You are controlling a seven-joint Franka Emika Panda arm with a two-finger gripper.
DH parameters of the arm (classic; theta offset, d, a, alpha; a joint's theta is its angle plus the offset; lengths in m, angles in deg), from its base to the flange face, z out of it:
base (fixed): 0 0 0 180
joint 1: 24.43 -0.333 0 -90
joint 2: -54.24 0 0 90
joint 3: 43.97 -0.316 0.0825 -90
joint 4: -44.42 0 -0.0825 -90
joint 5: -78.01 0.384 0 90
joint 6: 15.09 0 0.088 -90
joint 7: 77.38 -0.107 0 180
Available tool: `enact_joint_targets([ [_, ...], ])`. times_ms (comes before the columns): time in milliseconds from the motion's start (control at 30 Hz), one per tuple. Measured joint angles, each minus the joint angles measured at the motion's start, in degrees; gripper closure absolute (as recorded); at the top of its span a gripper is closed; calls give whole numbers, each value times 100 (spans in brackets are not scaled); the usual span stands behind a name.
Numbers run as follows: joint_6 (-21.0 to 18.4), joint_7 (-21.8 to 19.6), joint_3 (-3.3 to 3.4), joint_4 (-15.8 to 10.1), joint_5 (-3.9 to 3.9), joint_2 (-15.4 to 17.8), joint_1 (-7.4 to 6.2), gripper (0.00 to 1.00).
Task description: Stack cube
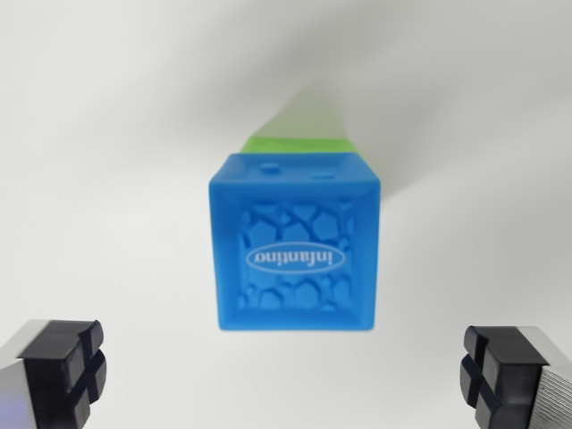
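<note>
The blue cube [295,243] is in the middle of the wrist view. It sits on top of a green cube [297,141], and only a thin green strip shows behind its top edge. The face that looks at the camera has a bumpy pattern like little stones and a white oval with the word "infantino", which reads upside down here. Two small bumps show on the blue side next to the green. All around is a plain white table [107,179], with a soft grey shadow running up and to the right. The gripper [290,375] points straight at the blue cube. Its two black fingers [67,366] sit in the bottom corners, wide apart, touching nothing and holding nothing.
</note>
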Motion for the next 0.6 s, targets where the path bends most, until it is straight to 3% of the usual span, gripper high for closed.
enact_joint_targets([
  [600, -1070, -13, 1, 230, -20, 855, 0, 0],
])
